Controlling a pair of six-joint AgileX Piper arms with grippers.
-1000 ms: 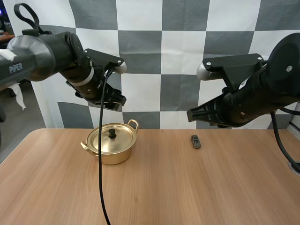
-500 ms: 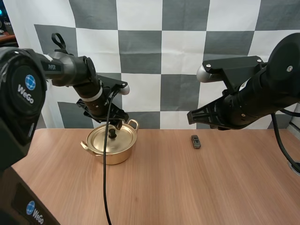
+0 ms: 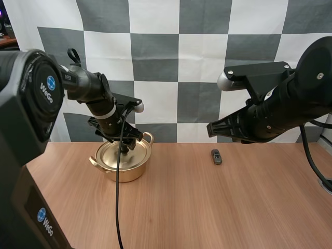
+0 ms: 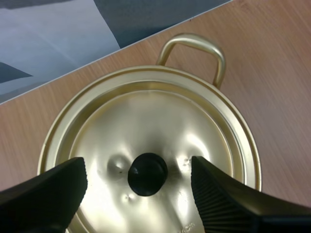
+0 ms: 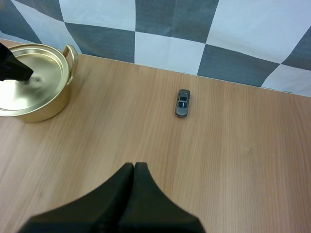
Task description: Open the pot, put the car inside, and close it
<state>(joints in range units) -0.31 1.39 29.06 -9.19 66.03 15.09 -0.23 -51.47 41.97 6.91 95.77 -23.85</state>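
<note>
The right gripper [image 5: 133,165] hangs above the wooden surface [image 3: 207,207], on its right half. Its fingers lie pressed together as one dark wedge and hold nothing. Beyond it the small grey car [image 3: 216,156] lies flat on the surface close to the far edge, right of the middle, with its length pointing toward that edge. The gold pot [image 3: 124,168] stands well apart from it, left of the middle and also near the far edge, one loop handle turned to the far edge. Its lid [image 4: 155,121] sits on, closed. The left gripper [image 4: 141,167] is low over the lid and spread wide. Its fingers [image 4: 214,194] flank the black knob [image 4: 147,173] with a gap on each side, touching neither knob nor lid.
</note>
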